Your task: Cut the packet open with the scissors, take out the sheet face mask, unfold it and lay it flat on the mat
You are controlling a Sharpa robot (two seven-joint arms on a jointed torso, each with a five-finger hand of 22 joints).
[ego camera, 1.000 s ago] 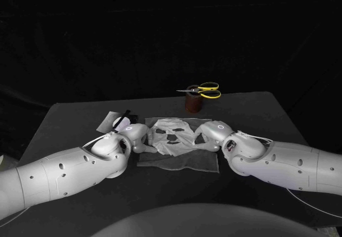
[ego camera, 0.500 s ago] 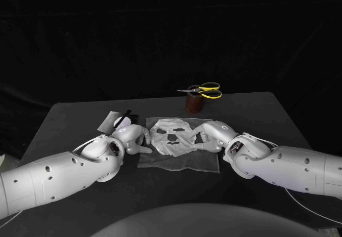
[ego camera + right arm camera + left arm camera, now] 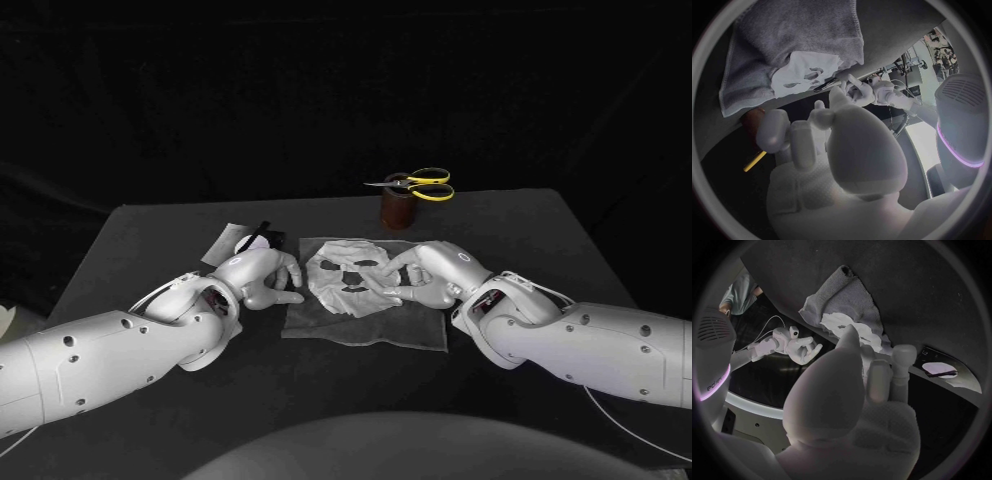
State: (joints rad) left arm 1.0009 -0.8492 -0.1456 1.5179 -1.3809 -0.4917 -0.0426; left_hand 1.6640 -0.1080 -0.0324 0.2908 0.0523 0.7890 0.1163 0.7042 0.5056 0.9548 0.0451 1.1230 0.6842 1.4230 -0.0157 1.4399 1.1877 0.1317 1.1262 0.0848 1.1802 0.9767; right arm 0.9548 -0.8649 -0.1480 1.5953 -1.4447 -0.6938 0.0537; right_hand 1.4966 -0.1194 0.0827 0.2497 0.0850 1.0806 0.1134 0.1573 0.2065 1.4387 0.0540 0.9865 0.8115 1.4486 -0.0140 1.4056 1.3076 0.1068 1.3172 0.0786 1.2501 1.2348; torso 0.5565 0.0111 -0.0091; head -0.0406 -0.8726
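Note:
The white sheet mask (image 3: pixel 351 273) lies unfolded, face up, on the grey mat (image 3: pixel 364 327) at the table's middle; it also shows on the mat (image 3: pixel 786 30) as a white mask (image 3: pixel 807 72). My left hand (image 3: pixel 264 276) sits at the mat's left edge, fingers apart, holding nothing. My right hand (image 3: pixel 414 281) is at the mask's right edge with its fingers reaching over it; whether they touch the mask is unclear. The cut packet (image 3: pixel 231 243) lies behind my left hand. The yellow-handled scissors (image 3: pixel 415 184) lie across the top of a brown cup (image 3: pixel 397 212).
The cup with the scissors stands just behind the mat's far right corner. The table's far edge runs right behind the cup. In the left wrist view the packet (image 3: pixel 942 371) lies on bare table beside the mat (image 3: pixel 842 287).
Both arms have moved only a little, and the hands stay at either side of the mask. The mask lies much as before.

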